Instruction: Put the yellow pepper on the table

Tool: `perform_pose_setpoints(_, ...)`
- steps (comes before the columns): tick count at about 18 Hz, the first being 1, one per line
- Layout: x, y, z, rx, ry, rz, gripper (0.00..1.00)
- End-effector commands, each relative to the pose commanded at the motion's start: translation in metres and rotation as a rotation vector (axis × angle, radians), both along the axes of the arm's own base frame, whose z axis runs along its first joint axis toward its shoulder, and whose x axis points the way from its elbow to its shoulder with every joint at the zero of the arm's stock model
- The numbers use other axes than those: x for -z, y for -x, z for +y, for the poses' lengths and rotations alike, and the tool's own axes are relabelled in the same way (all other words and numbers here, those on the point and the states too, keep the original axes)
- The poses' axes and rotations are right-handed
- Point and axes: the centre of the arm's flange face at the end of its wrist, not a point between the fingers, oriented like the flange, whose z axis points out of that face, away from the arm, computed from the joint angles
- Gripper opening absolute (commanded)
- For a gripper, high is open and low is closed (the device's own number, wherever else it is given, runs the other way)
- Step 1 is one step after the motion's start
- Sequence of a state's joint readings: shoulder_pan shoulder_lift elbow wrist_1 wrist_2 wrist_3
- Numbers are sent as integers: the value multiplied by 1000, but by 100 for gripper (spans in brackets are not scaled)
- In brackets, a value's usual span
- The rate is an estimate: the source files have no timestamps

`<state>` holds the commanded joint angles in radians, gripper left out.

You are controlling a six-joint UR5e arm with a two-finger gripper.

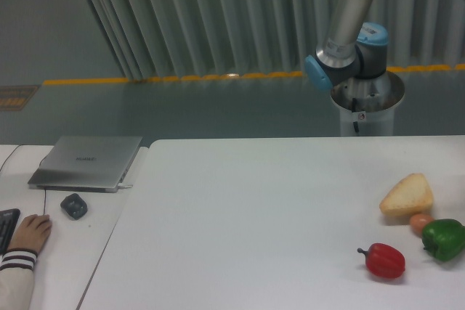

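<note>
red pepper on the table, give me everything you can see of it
The red pepper is a small, glossy, rounded toy, plastic by its look, with shallow lobes and a short dark stem pointing left. It lies on its side on the white table, near the front right. Nothing touches it: the green pepper sits apart to its right, and the orange ball and bread wedge lie behind it. No gripper is in view near it.
</note>
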<state>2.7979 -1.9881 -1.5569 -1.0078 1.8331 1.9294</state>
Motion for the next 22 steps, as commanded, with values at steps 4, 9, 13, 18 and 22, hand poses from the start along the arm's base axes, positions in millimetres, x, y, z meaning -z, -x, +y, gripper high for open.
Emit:
perform_pose_setpoints(4, 6, 0, -9, 43, 85, -11, 100)
perform_pose_setpoints(9, 16, 1, -16, 75, 172, -39, 100)
perform_pose_setpoints(13, 18, 4, -18, 40, 147, -45, 100)
perform_pose_setpoints(18, 16, 6, -18, 37, 113, -49, 100)
perform_pose_setpoints(22, 18, 8, -18, 34, 110, -51, 100)
